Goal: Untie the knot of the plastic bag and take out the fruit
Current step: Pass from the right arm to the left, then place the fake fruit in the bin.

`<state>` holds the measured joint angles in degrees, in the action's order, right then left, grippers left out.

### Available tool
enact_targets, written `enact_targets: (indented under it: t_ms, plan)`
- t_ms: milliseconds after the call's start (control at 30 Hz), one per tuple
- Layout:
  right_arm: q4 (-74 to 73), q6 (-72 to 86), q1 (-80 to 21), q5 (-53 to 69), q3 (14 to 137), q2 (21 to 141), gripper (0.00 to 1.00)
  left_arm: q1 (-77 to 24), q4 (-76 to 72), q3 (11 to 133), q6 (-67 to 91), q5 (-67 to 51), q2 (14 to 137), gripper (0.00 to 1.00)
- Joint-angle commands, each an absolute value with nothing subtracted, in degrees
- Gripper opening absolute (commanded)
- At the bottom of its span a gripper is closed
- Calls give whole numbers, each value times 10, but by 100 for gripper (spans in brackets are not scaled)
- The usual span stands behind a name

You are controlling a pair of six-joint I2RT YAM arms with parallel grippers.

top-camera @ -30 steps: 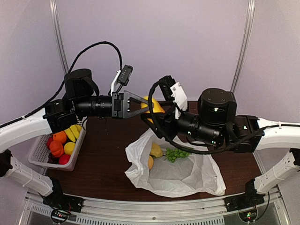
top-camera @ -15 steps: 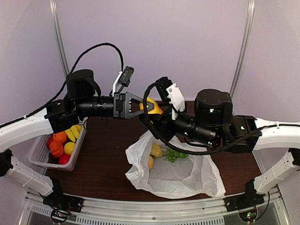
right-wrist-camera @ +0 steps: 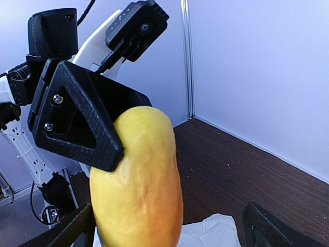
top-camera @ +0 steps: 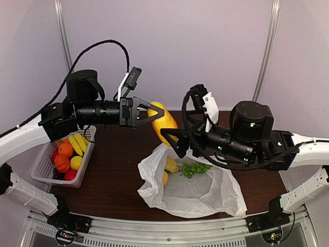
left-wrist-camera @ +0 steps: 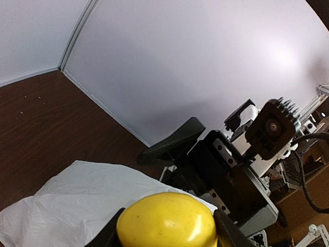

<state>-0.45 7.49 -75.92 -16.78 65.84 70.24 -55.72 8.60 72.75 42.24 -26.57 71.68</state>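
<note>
So the left arm's black fingers (top-camera: 143, 111) are clamped on a long yellow-orange mango (top-camera: 163, 121), one on each side, holding it up in the air over the far part of the dark brown wooden desk (top-camera: 118, 164). The mango hangs tilted, with its lower end pointing down toward the bag.

The right gripper (top-camera: 175, 143) sits just beside that lower end with its fingers wide apart and nothing in them. In its own wrist view the mango (right-wrist-camera: 139, 180) stands nearer its left finger (right-wrist-camera: 77, 229), but I can't tell if they touch.

The thin, crinkly white plastic bag (top-camera: 205, 193) lies flat on the desk below both arms with its mouth open upward. A small yellow fruit (top-camera: 171, 164) and a green grape bunch (top-camera: 194, 169) sit right at that opening.

Over at the left edge there's a white slatted plastic basket (top-camera: 43, 180) with bananas (top-camera: 78, 144), orange fruits (top-camera: 62, 157) and a red apple (top-camera: 70, 175) piled inside.
</note>
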Motion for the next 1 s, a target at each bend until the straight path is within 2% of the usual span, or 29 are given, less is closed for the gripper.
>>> enact_targets:
  t_ms: [0,200,533,633,833,967]
  plan:
    - [-30,105,-762,-211,648,662,99,-544,184,790,355,-214,688,41]
    - [-96,117,-760,-290,652,649,99,-451,280,801,303,-184,648,41]
    - [-122,128,-759,-303,647,634,99,-244,426,762,232,-143,643,39]
    - [-127,135,-759,-309,640,627,99,-188,462,741,228,-106,647,35]
    - [-135,148,-759,-314,615,606,99,-74,472,699,208,-45,658,31]
    - [-140,157,-759,-315,605,594,99,-37,416,666,205,-9,665,31]
